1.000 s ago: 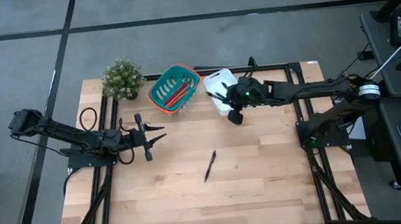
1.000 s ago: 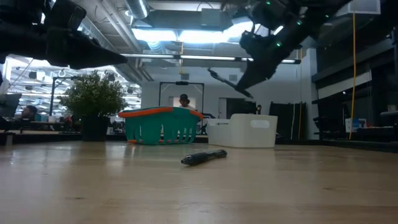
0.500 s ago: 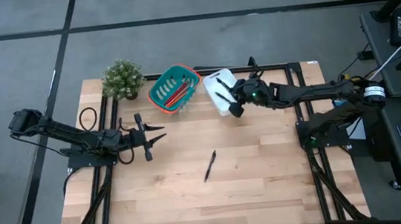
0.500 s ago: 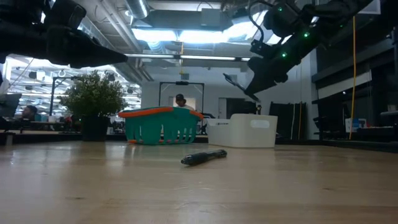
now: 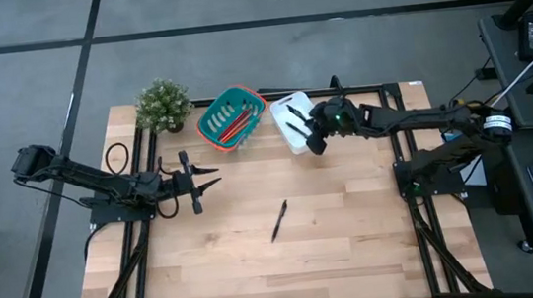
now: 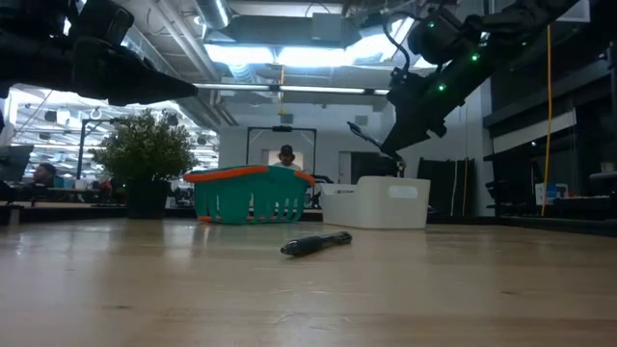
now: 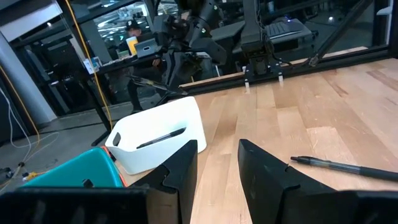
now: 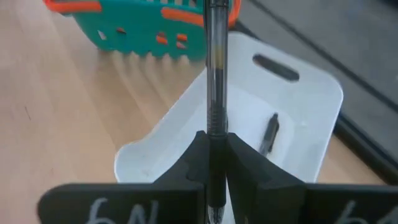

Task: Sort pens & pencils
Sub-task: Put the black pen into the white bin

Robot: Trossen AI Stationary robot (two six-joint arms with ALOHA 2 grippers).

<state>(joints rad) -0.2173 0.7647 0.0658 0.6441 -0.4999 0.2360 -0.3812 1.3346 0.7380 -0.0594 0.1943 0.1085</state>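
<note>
The right claw point(image 5: 307, 133), clenched on a pen point(image 8: 214, 74), hangs above the white bin point(image 5: 288, 139). Next it should lower and release there. Another pen point(image 5: 279, 220) lies on the counter point(image 5: 355, 239), well apart from the bin.

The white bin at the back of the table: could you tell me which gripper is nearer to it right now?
The right. The right gripper hangs over the white bin, shut on a pen. The left gripper waits open, well off toward the table's left side.
</note>
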